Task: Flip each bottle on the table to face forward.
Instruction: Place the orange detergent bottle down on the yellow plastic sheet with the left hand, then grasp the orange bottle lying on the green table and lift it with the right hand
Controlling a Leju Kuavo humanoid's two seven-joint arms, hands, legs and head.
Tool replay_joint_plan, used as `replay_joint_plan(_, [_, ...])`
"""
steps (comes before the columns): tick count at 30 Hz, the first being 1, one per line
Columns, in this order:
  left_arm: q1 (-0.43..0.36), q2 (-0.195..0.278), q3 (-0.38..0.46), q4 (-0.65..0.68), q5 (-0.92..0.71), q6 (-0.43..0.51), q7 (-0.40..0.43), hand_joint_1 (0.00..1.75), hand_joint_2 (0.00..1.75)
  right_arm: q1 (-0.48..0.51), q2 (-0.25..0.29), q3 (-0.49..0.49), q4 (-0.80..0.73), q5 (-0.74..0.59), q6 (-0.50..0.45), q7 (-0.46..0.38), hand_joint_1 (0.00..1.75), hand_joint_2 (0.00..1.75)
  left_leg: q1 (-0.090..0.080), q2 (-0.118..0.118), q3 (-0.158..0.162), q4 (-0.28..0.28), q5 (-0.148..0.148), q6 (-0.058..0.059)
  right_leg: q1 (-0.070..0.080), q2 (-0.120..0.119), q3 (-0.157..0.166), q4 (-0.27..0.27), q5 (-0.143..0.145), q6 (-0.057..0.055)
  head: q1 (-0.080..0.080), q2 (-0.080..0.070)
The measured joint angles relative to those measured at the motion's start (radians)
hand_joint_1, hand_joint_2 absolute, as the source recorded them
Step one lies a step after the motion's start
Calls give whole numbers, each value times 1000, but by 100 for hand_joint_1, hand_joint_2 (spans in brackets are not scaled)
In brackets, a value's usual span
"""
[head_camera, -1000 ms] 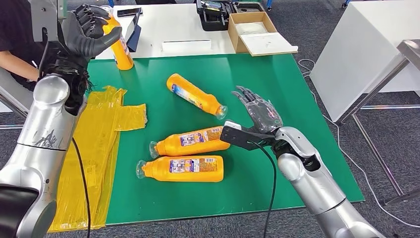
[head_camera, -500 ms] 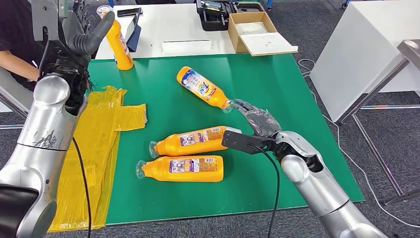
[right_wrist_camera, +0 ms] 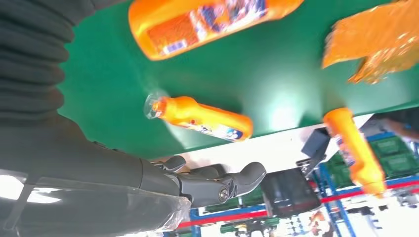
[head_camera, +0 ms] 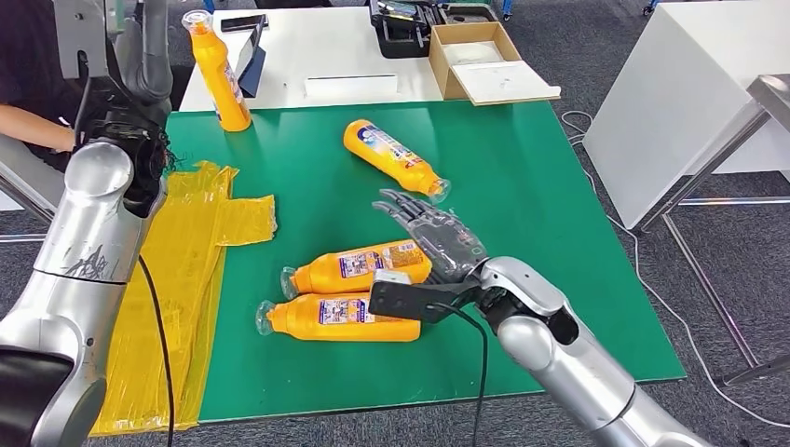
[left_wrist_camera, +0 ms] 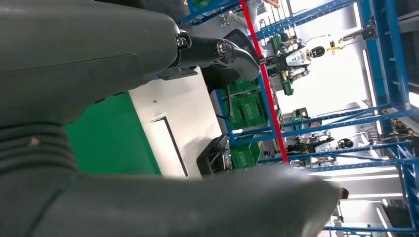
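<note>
Four orange bottles are on the green mat (head_camera: 522,186). One bottle (head_camera: 216,70) stands upright at the mat's back left edge, and it shows in the right wrist view as the upright bottle (right_wrist_camera: 358,153). A second bottle (head_camera: 393,158) lies at the back middle with its bright label up; it is the far lying bottle (right_wrist_camera: 202,118). Two more lie side by side in front: the middle bottle (head_camera: 359,264) and the near bottle (head_camera: 340,317). My right hand (head_camera: 430,233) hovers with fingers spread just beyond the middle bottle's thick end, holding nothing. My left hand (head_camera: 147,51) is raised left of the upright bottle, holding nothing.
A crumpled yellow plastic sheet (head_camera: 186,261) covers the mat's left side. Behind the mat, a white table (head_camera: 307,56) carries a cardboard box (head_camera: 475,60) and a black case (head_camera: 405,23). A person's arm (head_camera: 28,112) is at the far left. Another white table (head_camera: 671,93) stands right.
My left hand let go of the upright bottle and lifted away. The far lying bottle shifted back and turned label-up. My right hand swung left toward the two front bottles.
</note>
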Motion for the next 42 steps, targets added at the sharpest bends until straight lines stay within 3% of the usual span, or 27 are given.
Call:
replay_joint_plan(5, [3, 10, 1, 0, 2, 12, -2, 0, 0, 0, 1, 76, -42, -4, 9, 79, 0, 175, 0, 0, 0, 0, 0, 0, 0, 0, 0, 0, 0, 0, 0, 0])
replay_joint_plan(10, [14, 25, 13, 0, -4, 21, -3, 0, 0, 0, 0, 157, -46, 98, 39, 204, 0, 175, 0, 0, 0, 0, 0, 0, 0, 0, 0, 0, 0, 0, 0, 0])
replay_joint_plan(15, [22, 33, 23, -1, -10, 22, -1, 0, 0, -1, -1, 220, -27, 133, 62, 263, 0, 175, 0, 0, 0, 0, 0, 0, 0, 0, 0, 0, 0, 0, 0, 0])
replay_joint_plan(30, [23, 35, 31, -1, -16, 27, 6, 0, 0, -17, 6, 291, 100, 96, 81, 281, 0, 175, 0, 0, 0, 0, 0, 0, 0, 0, 0, 0, 0, 0, 0, 0])
replay_joint_plan(42, [23, 35, 31, 0, -13, 30, 6, 0, 0, -45, 48, 331, 253, 55, 82, 279, 0, 175, 0, 0, 0, 0, 0, 0, 0, 0, 0, 0, 0, 0, 0, 0])
